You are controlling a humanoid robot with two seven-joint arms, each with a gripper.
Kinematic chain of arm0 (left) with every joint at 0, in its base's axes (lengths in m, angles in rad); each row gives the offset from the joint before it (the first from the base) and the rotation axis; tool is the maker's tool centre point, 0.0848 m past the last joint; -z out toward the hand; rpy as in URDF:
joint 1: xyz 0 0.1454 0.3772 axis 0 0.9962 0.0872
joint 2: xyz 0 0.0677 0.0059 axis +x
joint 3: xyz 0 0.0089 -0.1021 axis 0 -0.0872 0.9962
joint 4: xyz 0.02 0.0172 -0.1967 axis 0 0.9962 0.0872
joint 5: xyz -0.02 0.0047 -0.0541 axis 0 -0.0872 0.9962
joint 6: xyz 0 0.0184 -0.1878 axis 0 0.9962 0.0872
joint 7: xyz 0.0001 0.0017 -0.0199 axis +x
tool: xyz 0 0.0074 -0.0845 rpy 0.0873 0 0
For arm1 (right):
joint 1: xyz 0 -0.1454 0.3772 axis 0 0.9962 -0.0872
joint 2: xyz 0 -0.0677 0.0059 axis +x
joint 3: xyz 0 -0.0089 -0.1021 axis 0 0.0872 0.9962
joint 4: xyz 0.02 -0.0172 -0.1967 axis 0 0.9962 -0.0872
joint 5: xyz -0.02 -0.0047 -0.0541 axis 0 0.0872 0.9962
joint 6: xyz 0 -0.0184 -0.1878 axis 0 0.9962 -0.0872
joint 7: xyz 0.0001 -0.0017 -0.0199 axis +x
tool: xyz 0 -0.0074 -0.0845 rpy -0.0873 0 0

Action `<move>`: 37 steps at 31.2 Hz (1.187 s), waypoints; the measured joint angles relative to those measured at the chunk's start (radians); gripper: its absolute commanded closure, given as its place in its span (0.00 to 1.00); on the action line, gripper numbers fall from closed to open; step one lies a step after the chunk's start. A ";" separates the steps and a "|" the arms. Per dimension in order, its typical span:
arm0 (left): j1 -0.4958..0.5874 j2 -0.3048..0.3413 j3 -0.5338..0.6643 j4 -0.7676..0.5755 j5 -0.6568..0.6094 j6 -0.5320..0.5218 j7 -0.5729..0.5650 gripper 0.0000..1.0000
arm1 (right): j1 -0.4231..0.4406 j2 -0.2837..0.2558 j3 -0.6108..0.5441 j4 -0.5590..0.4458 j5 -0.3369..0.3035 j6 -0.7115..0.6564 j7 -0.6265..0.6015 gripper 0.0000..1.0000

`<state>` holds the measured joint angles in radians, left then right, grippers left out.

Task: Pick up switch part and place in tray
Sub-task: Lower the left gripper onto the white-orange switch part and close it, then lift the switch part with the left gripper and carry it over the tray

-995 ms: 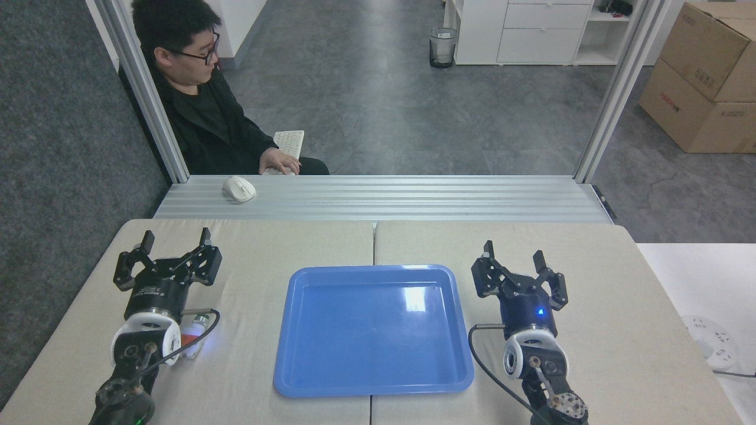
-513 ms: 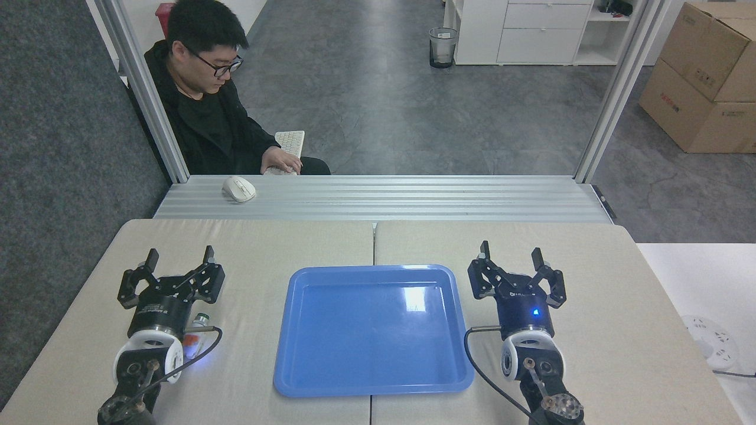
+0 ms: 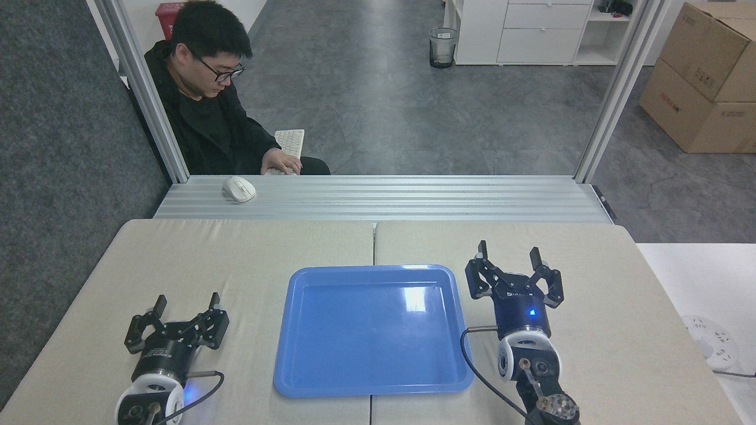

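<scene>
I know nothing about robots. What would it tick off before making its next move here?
1. Switch part in sight: cannot tell. None shows on the table; it may be hidden under the left arm.
2. Left tool open and holding nothing: ok.
3. Right tool open and holding nothing: ok.
4. Tray ready: ok. It lies flat between the arms with nothing in it.
5. Person out of the way: ok. The person's hand is at a keyboard beyond the table.
</scene>
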<state>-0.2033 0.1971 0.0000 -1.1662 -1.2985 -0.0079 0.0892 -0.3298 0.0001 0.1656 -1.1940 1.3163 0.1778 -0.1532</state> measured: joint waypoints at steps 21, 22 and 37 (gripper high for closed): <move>0.024 -0.006 0.000 0.109 -0.003 -0.003 0.010 0.18 | 0.000 0.010 0.000 0.000 0.005 0.009 -0.007 0.00; 0.024 -0.006 0.000 0.113 -0.003 -0.003 0.013 0.22 | 0.000 0.010 0.000 0.000 0.005 0.009 -0.007 0.00; 0.053 -0.008 -0.018 0.142 -0.006 -0.001 0.093 1.00 | 0.000 0.013 0.000 0.001 0.006 0.012 -0.007 0.00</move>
<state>-0.1502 0.1886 -0.0183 -1.0242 -1.3043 -0.0094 0.1820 -0.3298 0.0133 0.1656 -1.1932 1.3222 0.1898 -0.1604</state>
